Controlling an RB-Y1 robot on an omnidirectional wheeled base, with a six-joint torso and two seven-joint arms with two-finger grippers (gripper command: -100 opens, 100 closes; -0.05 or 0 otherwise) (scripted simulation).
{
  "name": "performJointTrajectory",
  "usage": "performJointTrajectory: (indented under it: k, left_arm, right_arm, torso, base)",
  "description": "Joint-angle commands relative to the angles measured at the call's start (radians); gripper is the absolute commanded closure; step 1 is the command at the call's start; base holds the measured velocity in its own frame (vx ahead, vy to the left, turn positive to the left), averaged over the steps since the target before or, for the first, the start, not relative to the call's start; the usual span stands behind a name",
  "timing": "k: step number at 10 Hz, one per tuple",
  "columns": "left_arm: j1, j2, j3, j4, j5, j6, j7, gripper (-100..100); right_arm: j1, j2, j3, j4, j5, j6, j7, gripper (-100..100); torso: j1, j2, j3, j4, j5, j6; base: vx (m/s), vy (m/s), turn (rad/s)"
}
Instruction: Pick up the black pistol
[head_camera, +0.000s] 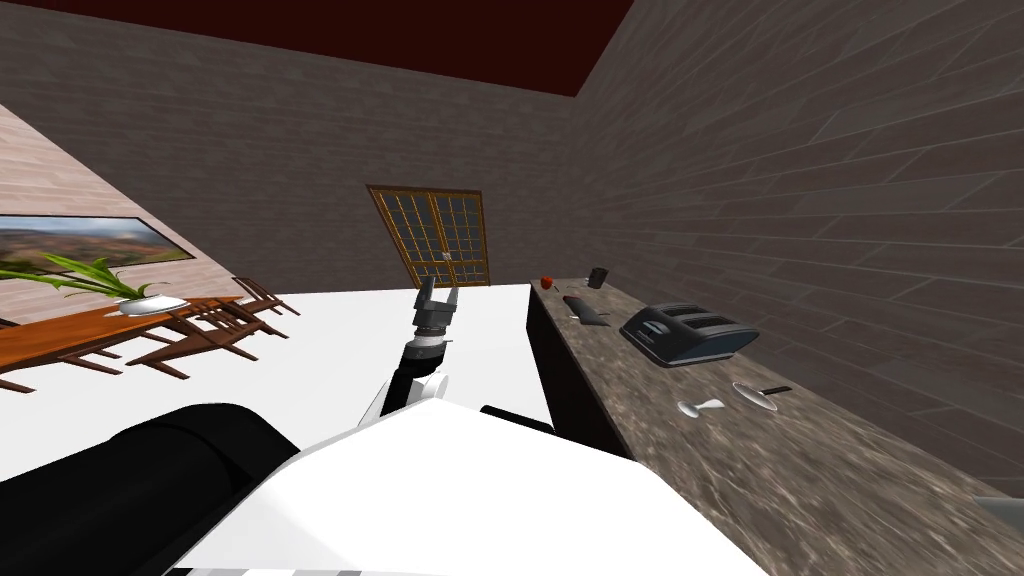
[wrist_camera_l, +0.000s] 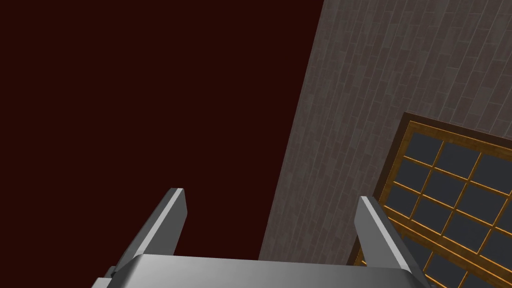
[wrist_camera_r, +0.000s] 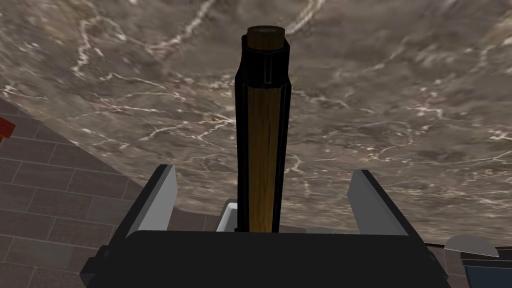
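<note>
The pistol (wrist_camera_r: 262, 125) is black with a brown wooden strip along it and lies on a brown marbled counter (wrist_camera_r: 390, 100). My right gripper (wrist_camera_r: 262, 175) is open, with one finger on each side of the pistol and a gap on both sides. In the head view the pistol (head_camera: 585, 310) is out of sight. My left gripper (head_camera: 437, 292) is raised in front of me, open and empty (wrist_camera_l: 272, 195).
On the counter are a red apple (head_camera: 546, 282) and a black cup (head_camera: 597, 277) at the far end. A dark toaster (head_camera: 688, 333), a white spoon (head_camera: 700, 406) and a small pan (head_camera: 755, 393) lie nearer me. A wooden dining table with chairs (head_camera: 150, 330) stands at the left.
</note>
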Motion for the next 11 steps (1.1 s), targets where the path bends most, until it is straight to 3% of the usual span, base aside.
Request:
performJointTrajectory:
  k: [1, 2, 5, 6, 7, 11]
  left_arm:
    - [0.000, 0.000, 0.000, 0.000, 0.000, 0.000, 0.000, 0]
    - [0.000, 0.000, 0.000, 0.000, 0.000, 0.000, 0.000, 0]
    - [0.000, 0.000, 0.000, 0.000, 0.000, 0.000, 0.000, 0]
    - [0.000, 0.000, 0.000, 0.000, 0.000, 0.000, 0.000, 0]
    - [0.000, 0.000, 0.000, 0.000, 0.000, 0.000, 0.000, 0]
    - [0.000, 0.000, 0.000, 0.000, 0.000, 0.000, 0.000, 0]
  right_arm:
    - [0.000, 0.000, 0.000, 0.000, 0.000, 0.000, 0.000, 0]
    - [-0.030, 0.009, 0.015, 0.035, 0.003, -0.009, 0.009, -100]
    - [-0.074, 0.022, 0.038, 0.087, 0.008, -0.023, 0.022, -100]
    - [-0.064, 0.019, 0.033, 0.074, 0.007, -0.020, 0.019, -100]
    - [-0.065, 0.019, 0.034, 0.076, 0.007, -0.020, 0.020, 100]
    - [-0.061, 0.016, 0.033, 0.077, 0.010, -0.021, 0.026, 100]
  torso:
    - [0.000, 0.000, 0.000, 0.000, 0.000, 0.000]
    - [0.002, 0.002, 0.001, 0.000, 0.001, 0.000]
    - [0.002, 0.003, 0.002, 0.001, 0.000, 0.000]
    - [0.002, 0.003, 0.002, 0.001, 0.000, 0.000]
    - [0.003, 0.003, 0.002, 0.001, 0.001, 0.000]
    - [0.002, 0.002, 0.003, 0.004, -0.003, 0.001]
  base:
    - [0.006, -0.008, 0.001]
    - [0.008, -0.016, 0.046]
    - [0.010, -0.021, 0.032]
    - [0.003, -0.010, 0.007]
    - [0.000, 0.000, 0.000]
    - [-0.004, -0.003, 0.003]
